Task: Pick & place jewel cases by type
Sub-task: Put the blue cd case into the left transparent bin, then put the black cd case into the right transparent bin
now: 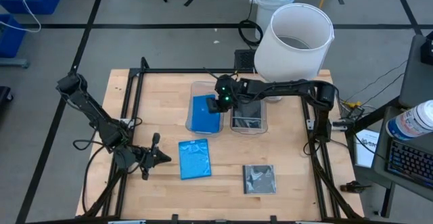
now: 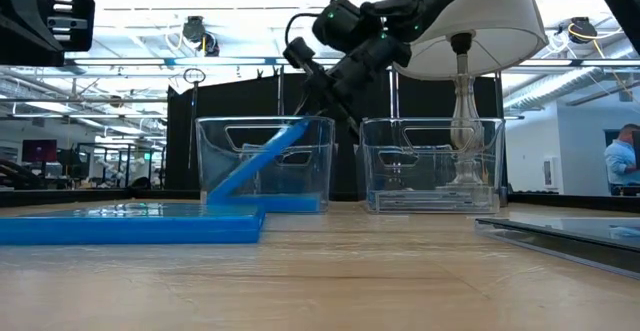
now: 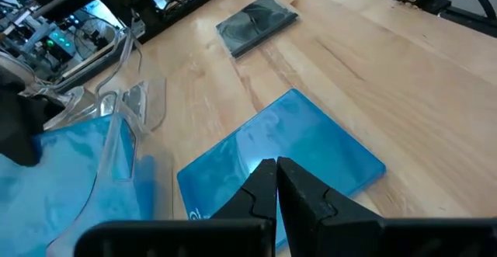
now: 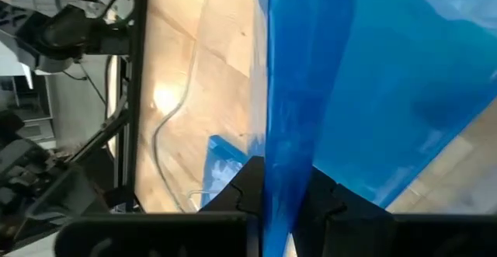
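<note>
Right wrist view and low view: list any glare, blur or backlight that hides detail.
Right wrist view: the blue jewel case pinched in the right gripper fills the frame, soft and blurred at close range; a bright glare patch sits on the wooden table. Low view: bright ceiling lights backlight the scene, leaving that arm a dark silhouette; the near blue jewel case looks soft-edged.

You've got two bins side by side at the desk (image 1: 291, 143) rear: left bin (image 1: 203, 106), right bin (image 1: 247, 116). One rectangular jewel case (image 1: 205, 112) leans tilted inside the left bin, right gripper (image 1: 215, 105) clamped on it. Second rectangular case (image 1: 195, 159) lies flat in front, square case (image 1: 259, 178) to its right. Left gripper (image 1: 164, 158) just left of the flat rectangular one.
</note>
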Motion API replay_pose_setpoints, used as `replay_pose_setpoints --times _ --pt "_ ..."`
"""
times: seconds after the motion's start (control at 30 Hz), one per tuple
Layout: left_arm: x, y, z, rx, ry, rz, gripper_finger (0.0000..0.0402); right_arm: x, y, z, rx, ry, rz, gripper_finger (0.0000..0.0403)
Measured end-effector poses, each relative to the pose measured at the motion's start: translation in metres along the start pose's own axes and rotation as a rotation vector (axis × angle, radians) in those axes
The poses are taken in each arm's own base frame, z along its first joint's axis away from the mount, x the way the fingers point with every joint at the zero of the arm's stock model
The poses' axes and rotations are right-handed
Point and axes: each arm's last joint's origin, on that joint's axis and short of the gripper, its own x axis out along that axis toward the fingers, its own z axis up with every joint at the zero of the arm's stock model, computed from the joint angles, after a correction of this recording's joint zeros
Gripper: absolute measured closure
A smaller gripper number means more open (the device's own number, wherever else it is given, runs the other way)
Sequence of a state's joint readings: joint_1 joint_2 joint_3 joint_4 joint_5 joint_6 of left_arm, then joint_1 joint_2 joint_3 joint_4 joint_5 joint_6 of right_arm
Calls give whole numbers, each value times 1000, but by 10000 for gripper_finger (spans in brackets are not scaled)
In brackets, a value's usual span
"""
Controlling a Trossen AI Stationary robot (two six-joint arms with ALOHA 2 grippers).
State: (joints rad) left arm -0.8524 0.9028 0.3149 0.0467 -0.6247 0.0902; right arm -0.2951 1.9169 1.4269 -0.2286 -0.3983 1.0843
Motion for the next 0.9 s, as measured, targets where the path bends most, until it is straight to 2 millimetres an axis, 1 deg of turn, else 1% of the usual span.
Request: replay_pose_setpoints --times 0.2,0.3,0.4,0.53,0.67,0.77,0.9 --pt "0 -1 0 -11 1 -17 380 1 -1 1 -73 -17 -15 360" --pt "0 -1 0 -11 -2 -24 380 0 -1 0 -100 -31 -29 337" --pt "0 -1 0 -10 -2 -24 380 0 -2 -1 -109 -58 -65 306" --pt "0 -1 0 -12 1 -25 380 -7 1 0 -132 -84 -72 261" --pt "0 -2 -1 -7 10 -49 380 -16 4 2 -156 -103 -63 229" --pt "0 -2 -2 -6 12 -57 380 -22 6 2 -161 -105 -60 218" --pt "0 -2 -2 -1 14 -59 380 -31 7 -1 -178 -106 -99 214"
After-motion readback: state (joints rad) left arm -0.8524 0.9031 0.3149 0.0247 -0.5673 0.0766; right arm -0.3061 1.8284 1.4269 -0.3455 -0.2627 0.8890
